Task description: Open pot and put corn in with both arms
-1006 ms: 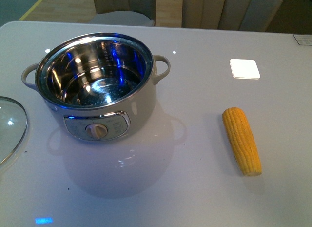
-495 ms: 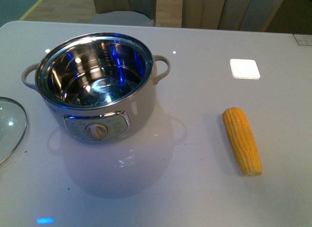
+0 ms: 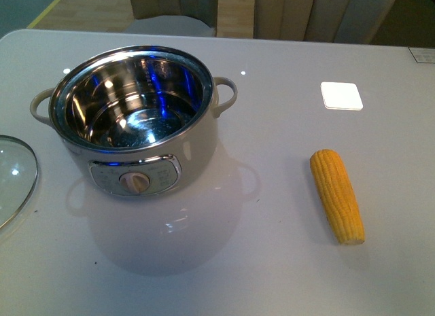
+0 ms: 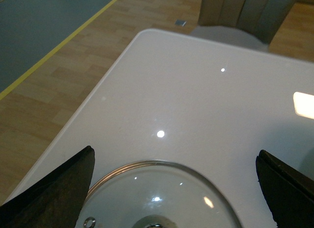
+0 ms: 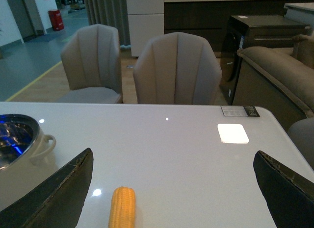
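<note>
The cream-white pot (image 3: 197,146) stands open on the table, left of centre, its steel inside empty and its dial facing me. Its rim and one handle also show in the right wrist view (image 5: 34,149). The yellow corn (image 3: 337,196) lies on the table to the right, thick end away from me; it also shows in the right wrist view (image 5: 122,207). Neither arm shows in the front view. My left gripper (image 4: 179,193) is open above the glass lid (image 4: 162,198). My right gripper (image 5: 171,193) is open, high above the table, with nothing between its fingers.
The glass lid (image 3: 13,177) lies flat at the table's left edge, left of the pot. A white square (image 3: 341,95) shows on the table behind the corn. Upholstered chairs (image 5: 176,71) stand beyond the far edge. A small label (image 3: 423,55) lies at the far right corner.
The lid has not moved in the front view. The blue reflection at the table's near edge has gone. Pot and corn have not moved.
</note>
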Available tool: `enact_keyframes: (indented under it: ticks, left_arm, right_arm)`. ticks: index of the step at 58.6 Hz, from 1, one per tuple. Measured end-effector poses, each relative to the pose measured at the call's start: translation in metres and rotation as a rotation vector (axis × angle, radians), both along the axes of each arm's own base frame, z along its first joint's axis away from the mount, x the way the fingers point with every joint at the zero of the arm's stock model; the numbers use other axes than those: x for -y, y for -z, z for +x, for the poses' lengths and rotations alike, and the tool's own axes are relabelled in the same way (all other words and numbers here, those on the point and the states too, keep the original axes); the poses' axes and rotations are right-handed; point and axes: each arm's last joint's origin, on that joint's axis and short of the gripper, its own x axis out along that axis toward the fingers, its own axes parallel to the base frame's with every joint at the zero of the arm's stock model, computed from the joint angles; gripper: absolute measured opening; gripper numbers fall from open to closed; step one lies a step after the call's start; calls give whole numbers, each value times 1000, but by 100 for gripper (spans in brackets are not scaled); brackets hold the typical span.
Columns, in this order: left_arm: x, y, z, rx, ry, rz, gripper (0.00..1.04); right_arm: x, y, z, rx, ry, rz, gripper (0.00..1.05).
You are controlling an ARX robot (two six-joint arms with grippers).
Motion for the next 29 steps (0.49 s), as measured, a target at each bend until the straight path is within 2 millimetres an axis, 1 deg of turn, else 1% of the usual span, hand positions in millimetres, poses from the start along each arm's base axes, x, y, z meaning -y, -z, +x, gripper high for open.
enact_keyframes:
  ticks: [3,10,17,19,20,22,26,29]
  left_arm:
    - [8,-15,-6,30,12,-17,98]
    - [34,-53,-23,91,54,-60,98]
    - [59,-83,-38,156,105,-85,97]
    - [69,-91,-44,225,124,-34,90]
    - [71,-93,-46,242,128,-20,89]
    - [79,-97,-52,293,142,20,81]
    - [90,-96,-62,311,153,46,71]
    - [98,-90,-71,301,150,48,60]
  right_arm:
    - [0,0,0,0,0,0,96]
    - [0,0,0,0,0,0,96]
    - [0,0,0,0,0,0,96]
    - [0,0,0,0,0,0,96]
    - [0,0,0,0,0,0,96]
    - [0,0,0,0,0,0,96]
    - [0,0,0,0,0,0,96]
    - [0,0,0,0,0,0,96]
